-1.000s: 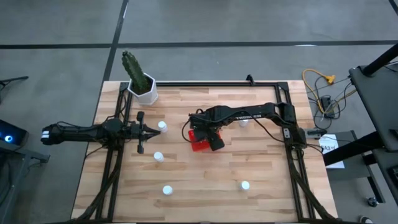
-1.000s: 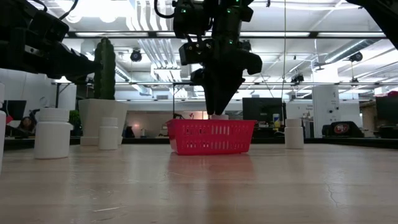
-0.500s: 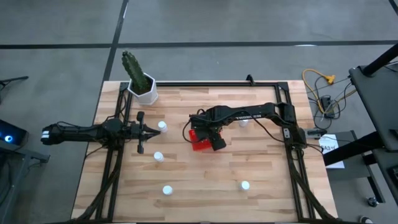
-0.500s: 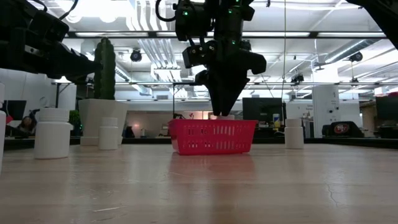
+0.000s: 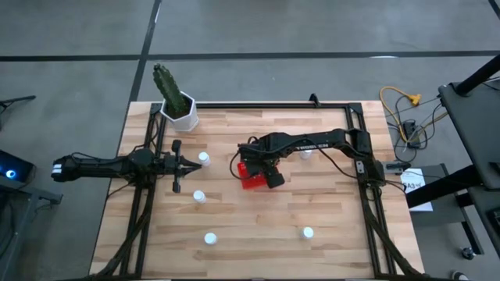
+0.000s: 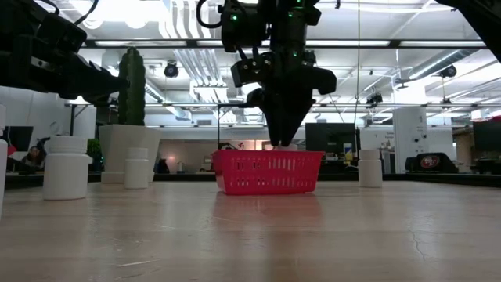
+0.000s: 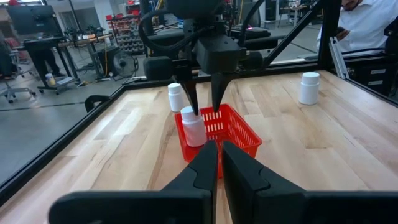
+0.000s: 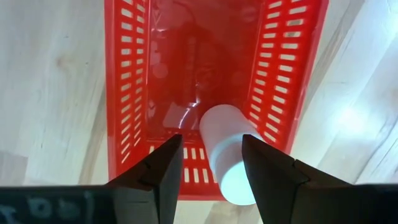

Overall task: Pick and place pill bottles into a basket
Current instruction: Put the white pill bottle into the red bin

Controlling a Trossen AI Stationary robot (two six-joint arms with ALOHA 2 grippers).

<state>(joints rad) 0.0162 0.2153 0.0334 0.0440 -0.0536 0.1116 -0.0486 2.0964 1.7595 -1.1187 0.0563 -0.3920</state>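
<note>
**A:** Where is your right tool?

**B:** My right tool (image 6: 279, 141) hangs over the small red rectangular plastic basket with mesh-like sides (image 5: 251, 177), near the middle of the pale wooden tabletop (image 5: 258, 226). Its 2 dark fingers (image 8: 158, 171) are partly open by a small white cylindrical pill bottle with a white cap (image 8: 226, 149). The bottle sits free of them, its lower end down inside the basket near one short wall. In the left wrist view the same bottle (image 7: 193, 129) stands upright at the basket's near end, with the fingers at its top and to its right.

**A:** And the left one?

**B:** My left tool (image 7: 219, 163) is closed tight, holding nothing. It waits above the left side of the tabletop, pointing toward the basket.

**A:** What about the other bottles?

**B:** From above I count 5 more on the tabletop. 1 (image 5: 204, 158) is just beside my left tool's tip, 1 (image 5: 199, 196) is a little nearer the front, 1 (image 5: 210, 238) is close to the front left, 1 (image 5: 308, 232) is at the front right, and 1 (image 5: 306, 154) lies partly behind my right arm. All are apart from the basket.

**A:** Anything else there?

**B:** A white hexagonal pot holding a green cactus (image 5: 181, 109) stands at the back left corner.
</note>
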